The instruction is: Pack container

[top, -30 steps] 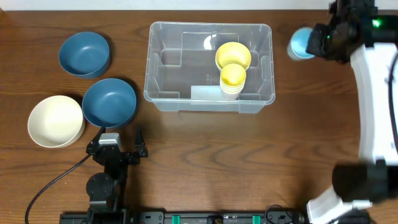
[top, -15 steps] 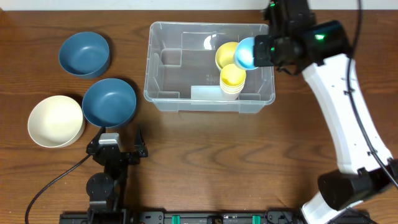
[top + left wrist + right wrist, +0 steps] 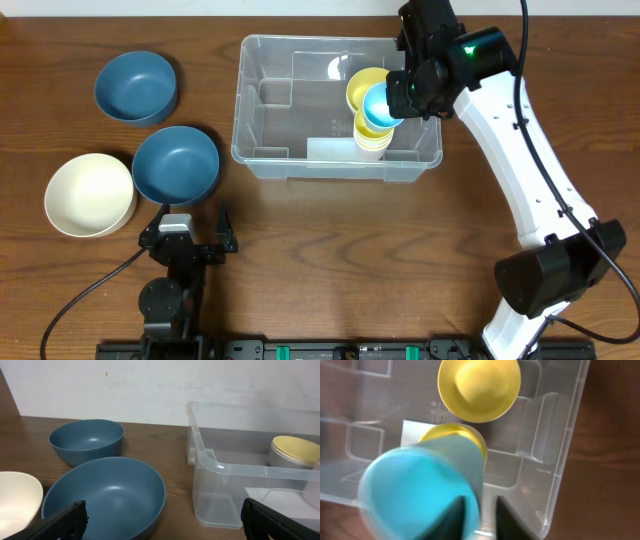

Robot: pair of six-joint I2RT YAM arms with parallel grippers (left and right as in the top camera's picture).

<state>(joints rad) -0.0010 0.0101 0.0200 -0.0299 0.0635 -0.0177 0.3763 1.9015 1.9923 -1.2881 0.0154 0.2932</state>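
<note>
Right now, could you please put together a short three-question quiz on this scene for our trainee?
1. True or false: the right pincer is letting go of a light blue cup.
2. How many bowls stand on the table outside the container? A) two B) three C) five
3. Fill in the blank: the stacked cups already in the container are ____ in colour.

Key: 1 true; 2 B; 3 yellow.
</note>
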